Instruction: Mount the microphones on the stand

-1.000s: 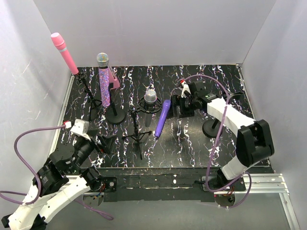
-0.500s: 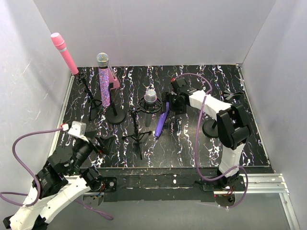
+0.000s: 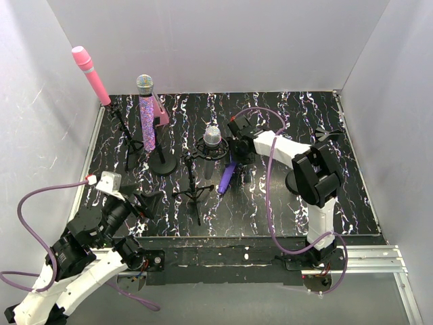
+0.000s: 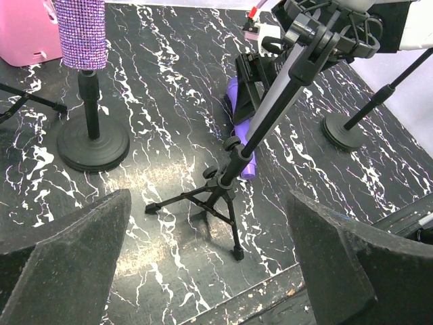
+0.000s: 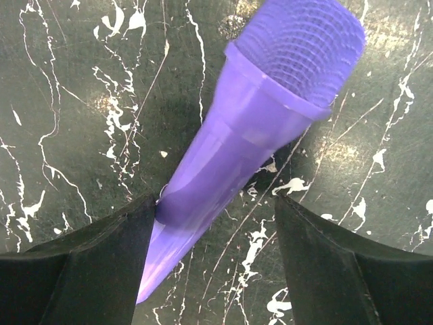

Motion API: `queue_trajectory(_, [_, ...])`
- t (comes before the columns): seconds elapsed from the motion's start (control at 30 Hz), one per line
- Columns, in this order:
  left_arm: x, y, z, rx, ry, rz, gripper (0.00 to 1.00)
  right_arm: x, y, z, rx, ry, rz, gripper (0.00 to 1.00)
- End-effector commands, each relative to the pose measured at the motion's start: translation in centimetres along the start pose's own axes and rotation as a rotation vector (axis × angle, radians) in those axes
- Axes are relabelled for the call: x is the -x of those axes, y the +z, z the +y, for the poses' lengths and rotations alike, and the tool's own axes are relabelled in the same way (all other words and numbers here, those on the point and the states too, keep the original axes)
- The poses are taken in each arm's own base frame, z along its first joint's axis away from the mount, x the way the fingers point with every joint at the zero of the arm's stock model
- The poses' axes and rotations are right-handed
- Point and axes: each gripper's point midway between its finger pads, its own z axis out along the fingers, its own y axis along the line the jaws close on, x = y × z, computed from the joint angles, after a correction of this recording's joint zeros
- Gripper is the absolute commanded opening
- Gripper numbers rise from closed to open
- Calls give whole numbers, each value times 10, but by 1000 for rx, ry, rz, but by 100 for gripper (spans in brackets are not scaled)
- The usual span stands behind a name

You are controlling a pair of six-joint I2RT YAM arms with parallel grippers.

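The plain purple microphone lies on the black marbled table, its head to the far side. My right gripper is open and low over it. In the right wrist view the microphone lies between the fingers, touching the left finger; the right finger stands apart from it. The pink microphone sits on a stand at the far left. The glittery purple one stands on a round-base stand. The silver-grey one sits atop a tripod stand. My left gripper is open and empty at the near left.
A pink wedge block stands behind the glittery microphone. A round-base stand stands to the right, partly behind my right arm. In the left wrist view the tripod legs lie just ahead of my open left gripper. White walls surround the table.
My right gripper has swung left from the table's right middle and now straddles the purple microphone near its head. My left arm drew back slightly, then held still.
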Motion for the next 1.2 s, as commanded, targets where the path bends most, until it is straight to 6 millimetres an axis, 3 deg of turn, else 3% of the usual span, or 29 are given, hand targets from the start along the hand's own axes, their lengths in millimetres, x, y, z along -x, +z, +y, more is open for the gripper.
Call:
queue_trajectory(0.0, [-2, 5, -2, -4, 12, 13, 98, -16, 7, -24, -100, -92, 24, 74])
queue_trajectory(0.2, [-4, 5, -4, -12, 14, 19, 98, -22, -9, -31, -85, -181, 27, 51])
queue_trajectory(0.37, [-3, 5, -6, -26, 19, 19, 98, -23, -26, -41, -60, -218, 15, 38])
queue_trajectory(0.5, [-5, 5, -8, -38, 23, 23, 98, -34, -36, -49, -25, -265, 47, 30])
queue_trajectory(0.67, [-4, 6, -12, -58, 29, 26, 98, -47, -49, -44, 65, -311, 37, 26])
queue_trajectory(0.87, [-7, 8, -14, -67, 32, 37, 98, -41, -75, -32, 159, -336, -6, 18])
queue_trajectory(1.17, [-8, 12, -18, -80, 40, 43, 98, -37, -133, -1, 364, -397, -95, 15])
